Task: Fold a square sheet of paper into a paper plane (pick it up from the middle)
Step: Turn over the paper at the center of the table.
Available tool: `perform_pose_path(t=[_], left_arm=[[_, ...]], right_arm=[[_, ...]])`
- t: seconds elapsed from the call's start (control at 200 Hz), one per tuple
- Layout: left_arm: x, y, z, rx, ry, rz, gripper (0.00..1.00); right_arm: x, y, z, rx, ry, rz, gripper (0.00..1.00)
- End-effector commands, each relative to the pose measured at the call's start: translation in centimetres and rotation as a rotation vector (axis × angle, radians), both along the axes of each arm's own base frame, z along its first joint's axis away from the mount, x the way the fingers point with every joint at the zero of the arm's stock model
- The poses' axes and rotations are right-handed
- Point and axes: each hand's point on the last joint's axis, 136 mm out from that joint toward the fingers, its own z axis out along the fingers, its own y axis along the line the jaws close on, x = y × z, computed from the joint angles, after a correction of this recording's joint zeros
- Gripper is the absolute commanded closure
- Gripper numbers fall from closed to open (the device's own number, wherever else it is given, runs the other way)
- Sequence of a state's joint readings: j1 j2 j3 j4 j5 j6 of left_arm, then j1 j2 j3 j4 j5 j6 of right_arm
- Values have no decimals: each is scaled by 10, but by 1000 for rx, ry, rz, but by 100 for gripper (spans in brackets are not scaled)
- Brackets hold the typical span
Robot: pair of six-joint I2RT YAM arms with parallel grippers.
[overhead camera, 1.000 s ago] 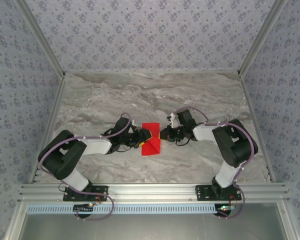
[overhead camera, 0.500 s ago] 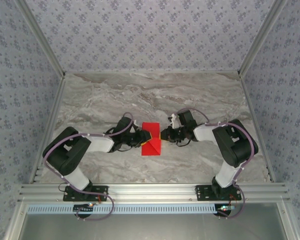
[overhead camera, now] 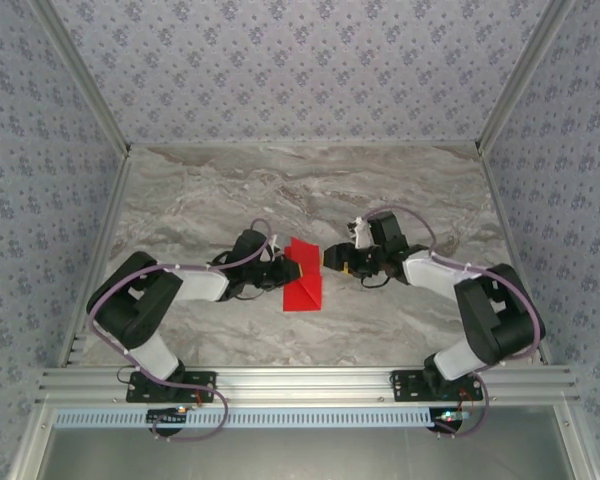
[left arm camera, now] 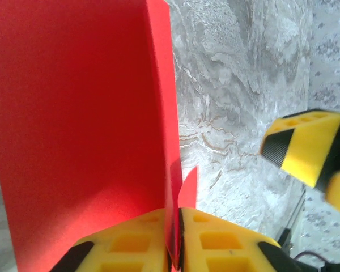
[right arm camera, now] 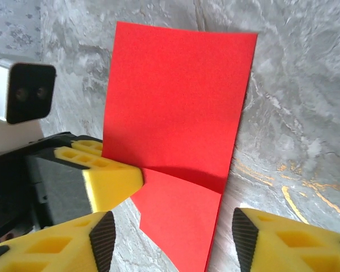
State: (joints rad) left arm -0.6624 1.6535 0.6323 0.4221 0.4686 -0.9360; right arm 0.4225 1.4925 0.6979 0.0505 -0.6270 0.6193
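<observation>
The paper lies folded on the table, a little below the middle of the top view. Its upper layer is lifted off the lower one at the left edge. There the left gripper pinches this edge, with the two yellow pads pressed together on the red sheet. The left arm bends out to the lower left, its forearm low and pointing right. The right gripper is just beside the paper's right edge, jaws wide and holding nothing. The right arm bends out to the lower right, its forearm pointing left.
</observation>
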Motion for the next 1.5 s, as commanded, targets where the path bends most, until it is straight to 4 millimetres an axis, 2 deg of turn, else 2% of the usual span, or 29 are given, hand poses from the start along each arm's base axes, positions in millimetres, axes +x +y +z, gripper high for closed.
perform_pose_path(t=[0.0, 0.09, 0.23, 0.305, 0.47, 0.625, 0.769, 0.894, 1.109, 1.334, 1.494], left_arm=[[8, -5, 6, 25, -74, -60, 93], [9, -3, 8, 74, -88, -81, 96], [10, 9, 25, 202, -97, -101, 97], [5, 25, 33, 360, -91, -113, 97], [6, 57, 70, 761, -182, -147, 96], [23, 88, 106, 1159, -309, -96, 96], [35, 96, 122, 1409, -396, -72, 96], [42, 95, 112, 1503, -412, -57, 96], [49, 86, 71, 1578, -390, -56, 96], [47, 67, 29, 1570, -350, -95, 95], [43, 55, 8, 1537, -316, -120, 94]], right_arm=[[-8, -17, -3, -75, 15, -44, 33], [-9, -27, 4, -125, -15, -68, 26], [-14, -45, 18, -213, -74, -108, 17], [-18, -54, 29, -247, -105, -130, 12], [-23, -71, 47, -312, -149, -185, 9], [-24, -84, 57, -347, -181, -239, 3], [-24, -97, 60, -383, -189, -296, 0], [-25, -109, 60, -425, -184, -340, 0], [-28, -127, 54, -468, -159, -407, 0], [-33, -136, 45, -477, -130, -433, 0], [-36, -142, 38, -482, -107, -441, 0]])
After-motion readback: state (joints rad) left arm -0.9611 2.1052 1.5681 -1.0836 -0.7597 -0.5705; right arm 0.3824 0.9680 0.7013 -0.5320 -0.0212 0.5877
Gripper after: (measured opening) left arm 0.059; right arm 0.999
